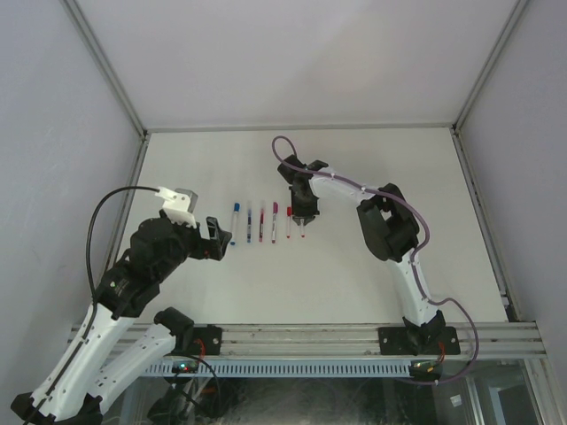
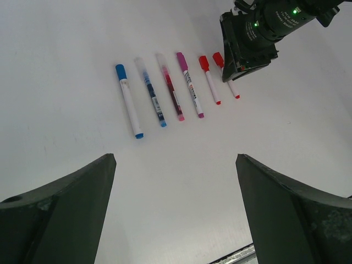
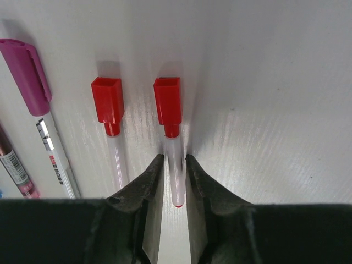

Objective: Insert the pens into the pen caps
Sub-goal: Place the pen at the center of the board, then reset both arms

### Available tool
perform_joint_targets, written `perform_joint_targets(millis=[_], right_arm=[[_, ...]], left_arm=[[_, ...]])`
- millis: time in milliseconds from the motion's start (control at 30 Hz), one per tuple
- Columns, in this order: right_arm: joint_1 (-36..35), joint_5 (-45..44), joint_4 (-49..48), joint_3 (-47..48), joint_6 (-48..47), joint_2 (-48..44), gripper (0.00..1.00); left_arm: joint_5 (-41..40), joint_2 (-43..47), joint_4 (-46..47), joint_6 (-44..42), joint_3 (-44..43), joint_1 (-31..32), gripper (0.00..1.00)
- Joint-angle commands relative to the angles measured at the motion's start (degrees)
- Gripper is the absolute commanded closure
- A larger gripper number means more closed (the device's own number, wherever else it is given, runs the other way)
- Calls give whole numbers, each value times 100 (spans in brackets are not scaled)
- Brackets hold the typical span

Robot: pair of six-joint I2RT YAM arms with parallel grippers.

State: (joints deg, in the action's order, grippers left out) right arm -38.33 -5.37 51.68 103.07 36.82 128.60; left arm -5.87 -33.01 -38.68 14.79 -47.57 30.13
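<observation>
The right end effector (image 3: 175,160) straddles the end red pen (image 3: 168,104) on the desk (image 3: 275,110), jaws narrow, grip unclear. A second red pen (image 3: 110,110) lies just beside that pen, close to one finger. The left end effector (image 2: 176,158) gapes wide, well away.

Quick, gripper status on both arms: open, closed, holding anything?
Left gripper: open wide, holding nothing.
Right gripper: fingers set narrowly either side of the rightmost red pen; whether they grip it cannot be told.
</observation>
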Motion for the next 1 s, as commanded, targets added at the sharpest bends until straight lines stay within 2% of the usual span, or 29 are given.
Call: perform_joint_targets(millis=[0,233,433,500,633,767,833,867,967], right_arm=[[10,26,0,180,-17,34,79],[-26,72,-83,7,-40,-328,78],[-60,66,-684,-761,-282,-1776,71],[-61,79,-949,-1117,-370,-2348,53],[-80,87,-1310,-1714,-623,-3420,40],[-240,-482,-1558,-2332,-975,-4476,25],[-365,-688,-1790,-2709,-1275,-5040,4],[-426,-806,-1881,-2886,-1401,-5328,1],[-587,-1132,-2138,-3508,-1690,-6296,0]], left_arm=[[-75,-6,213,-82,110,-38,5],[-142,-27,174,-61,80,-44,5],[-286,39,145,-3,36,-42,5],[-334,81,158,51,24,-44,5],[-564,219,166,178,16,-45,4],[-803,280,110,272,-48,-42,3],[-957,322,64,309,-83,-42,2],[-1020,356,67,309,-93,-42,1],[-1189,483,29,306,-124,-42,0]])
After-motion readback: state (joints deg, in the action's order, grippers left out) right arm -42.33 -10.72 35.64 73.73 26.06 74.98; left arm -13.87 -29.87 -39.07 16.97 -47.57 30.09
